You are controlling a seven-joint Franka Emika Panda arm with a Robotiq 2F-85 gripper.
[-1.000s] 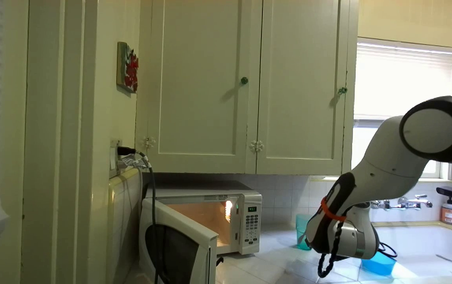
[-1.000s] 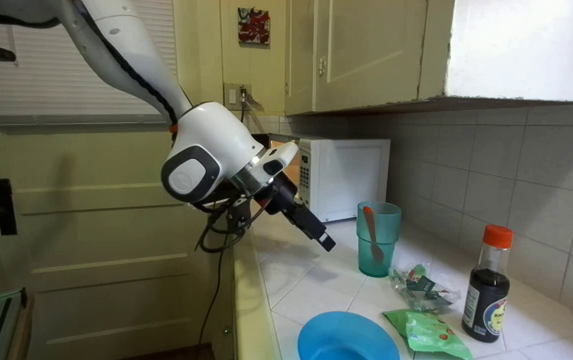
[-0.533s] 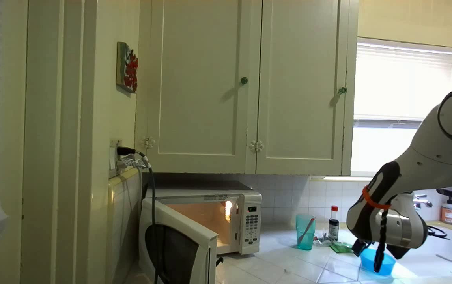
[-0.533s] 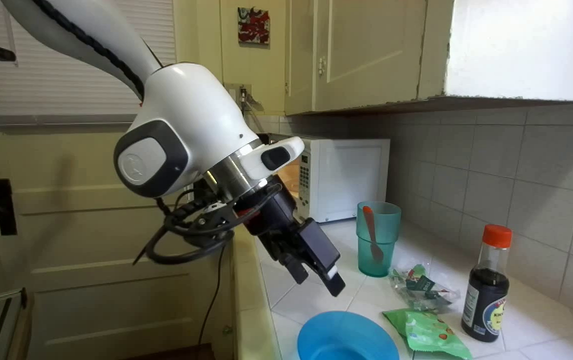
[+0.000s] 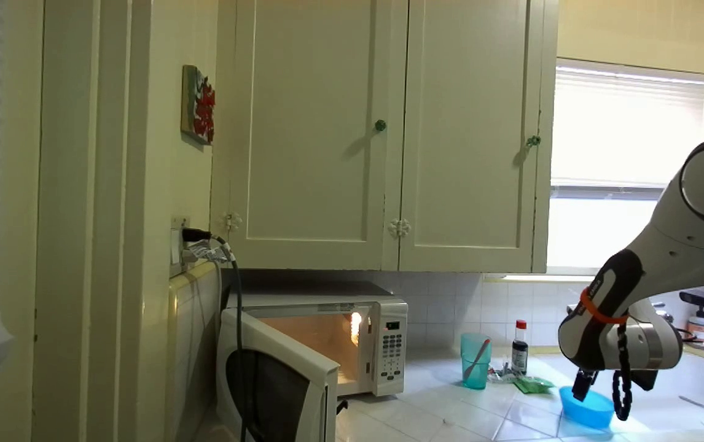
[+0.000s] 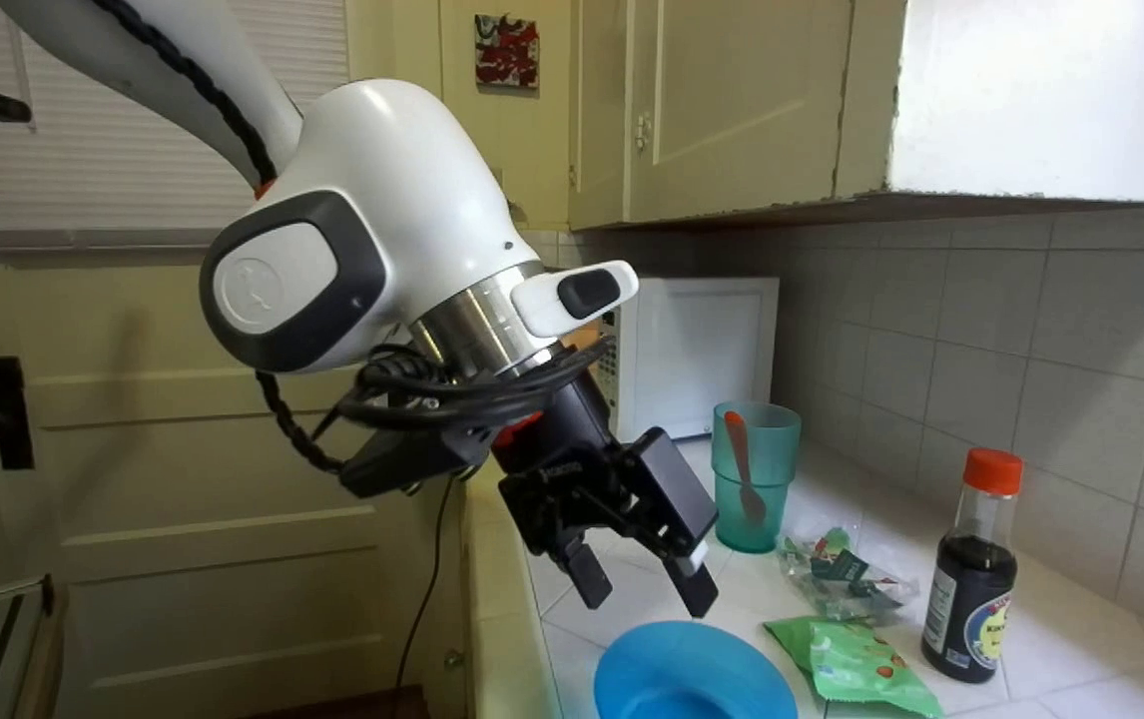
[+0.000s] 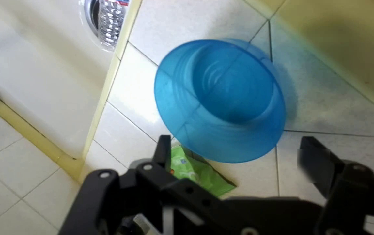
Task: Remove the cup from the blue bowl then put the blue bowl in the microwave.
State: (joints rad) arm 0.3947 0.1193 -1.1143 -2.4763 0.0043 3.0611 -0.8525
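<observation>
Tool [image 6: 645, 589] jaws spread, nothing btwn, close to blue bowl [image 6: 697, 671] at near end of desk [image 6: 569, 644] in exterior view. Cup [image 6: 779, 469] apart, removal prob. done. Suggest: lower slowly astride bowl's rim, pinch, lift level twd far microwave [image 6: 702, 350].

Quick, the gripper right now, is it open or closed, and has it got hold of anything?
Gripper: open, holding nothing; the blue bowl is not in its grip.
</observation>
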